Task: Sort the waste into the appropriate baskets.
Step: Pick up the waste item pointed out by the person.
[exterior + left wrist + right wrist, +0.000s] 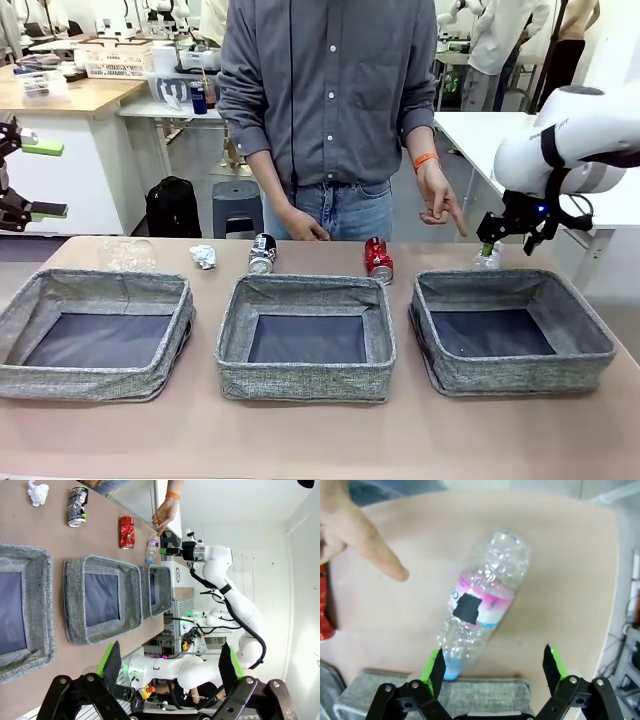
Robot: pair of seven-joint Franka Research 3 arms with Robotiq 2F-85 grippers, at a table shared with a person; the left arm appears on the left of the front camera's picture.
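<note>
1. Front view: three grey baskets sit in a row across the lower frame: left basket (90,382), middle basket (305,382), right basket (520,372). All are empty. The waste lines up behind them, left to right: clear bottle (128,253), wad (203,257), black-and-white can (262,253), red can (378,260), pink-label bottle (488,257). That last one lies just behind the right basket's far wall. The right gripper (508,243) hangs just above it, jaws spread, holding nothing. The left gripper (45,180) is at the left edge, well apart from the waste, jaws spread and empty. The person's hand (438,205) points down near the pink-label bottle.
2. Left wrist view: the gripper's own fingers stand wide apart at the bottom with nothing between them. Baskets are on the left, and the waste row runs along the top.
3. Right wrist view: the pink-label bottle lies on its side mid frame, its blue cap (452,670) at the basket rim. The pads straddle the cap end, not the body. The pointing finger (365,545) is close, upper left.
4. Risks:
   - An off-centre pinch near the cap could let the bottle swing or squirt out.
   - The crinkled round body may roll.
   - The descent could snag the soft basket wall.
   - The gripper could brush the finger.
</note>
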